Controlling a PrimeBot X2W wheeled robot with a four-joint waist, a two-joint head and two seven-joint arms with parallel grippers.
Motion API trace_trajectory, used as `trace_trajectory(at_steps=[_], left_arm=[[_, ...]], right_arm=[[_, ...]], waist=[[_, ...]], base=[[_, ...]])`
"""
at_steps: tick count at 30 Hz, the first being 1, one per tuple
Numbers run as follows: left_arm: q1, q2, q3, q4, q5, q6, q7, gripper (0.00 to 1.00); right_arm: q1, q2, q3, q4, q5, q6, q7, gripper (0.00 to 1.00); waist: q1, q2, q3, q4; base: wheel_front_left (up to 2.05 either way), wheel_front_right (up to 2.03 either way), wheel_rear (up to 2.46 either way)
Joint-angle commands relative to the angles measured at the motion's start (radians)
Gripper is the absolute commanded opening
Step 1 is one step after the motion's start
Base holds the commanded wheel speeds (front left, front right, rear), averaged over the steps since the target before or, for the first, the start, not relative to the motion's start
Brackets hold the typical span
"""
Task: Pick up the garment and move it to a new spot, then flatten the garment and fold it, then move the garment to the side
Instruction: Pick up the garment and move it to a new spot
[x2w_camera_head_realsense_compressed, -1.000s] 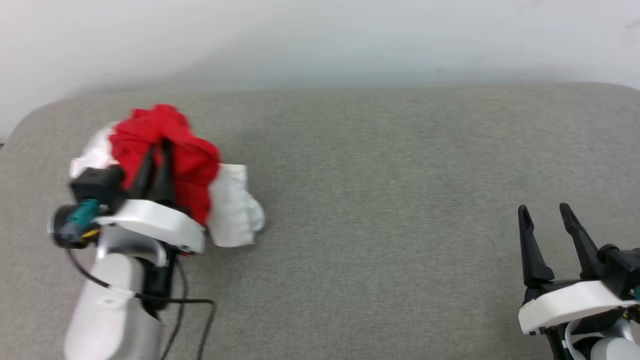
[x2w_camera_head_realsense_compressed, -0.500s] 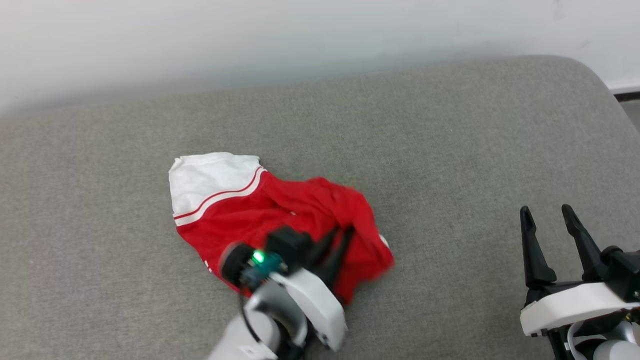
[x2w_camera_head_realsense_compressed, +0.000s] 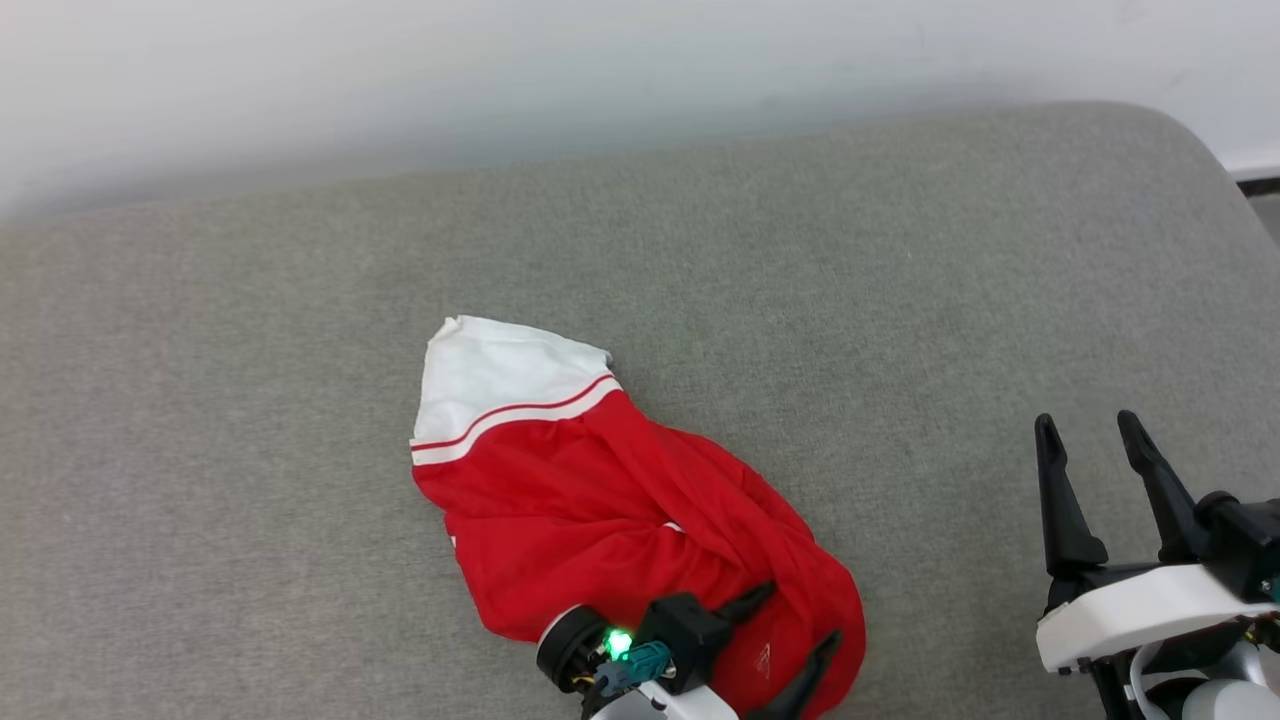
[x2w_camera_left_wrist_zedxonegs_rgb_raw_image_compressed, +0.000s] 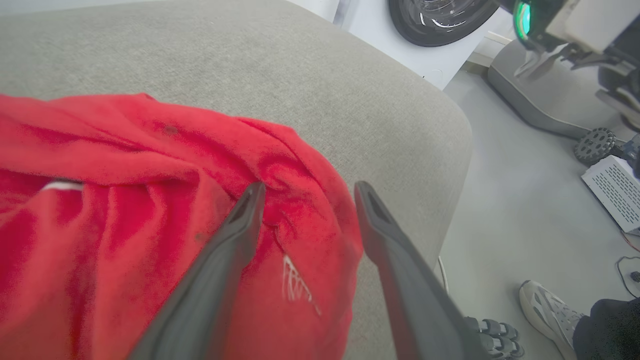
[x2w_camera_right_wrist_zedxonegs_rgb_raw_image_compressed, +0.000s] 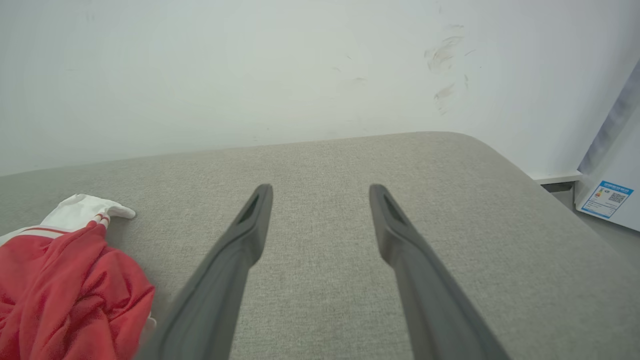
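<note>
The garment (x2w_camera_head_realsense_compressed: 600, 500), a red jersey with white sleeves, lies in a twisted heap near the front edge of the grey padded counter (x2w_camera_head_realsense_compressed: 900, 300), roughly midway along it. One white sleeve with its red-and-white trim points toward the far left. The chest number is hidden in the folds.

The left claw (x2w_camera_head_realsense_compressed: 795, 620) stands over the heap's near right corner. Its fingers are spread wide, straddling a ridge of red cloth with nothing pinched between them. The left wrist view shows the fingertips (x2w_camera_left_wrist_zedxonegs_rgb_raw_image_compressed: 250, 200) low among the wrinkles, close to the cloth's right edge, a likely place from which to take a hem. The right claw (x2w_camera_head_realsense_compressed: 1088, 425) waits at the near right, also wide and empty, over bare counter and well apart from the cloth, probably parked there to leave the left arm room.

With the jersey so bunched, the flattening appears yet to be done, and both arms will likely be needed to draw its corners apart.
</note>
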Motion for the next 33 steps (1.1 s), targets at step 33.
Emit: trace_trajectory(at_steps=[33], left_arm=[[0.088,0.171,0.425,-0.042,-0.047,0.288,-0.219,1.0]], right_arm=[[0.133,0.001,0.023,-0.044,-0.025,0.0,0.071,1.0]], waist=[[0.0,0.0,-0.182,0.108]], base=[[0.0,0.0,0.0]])
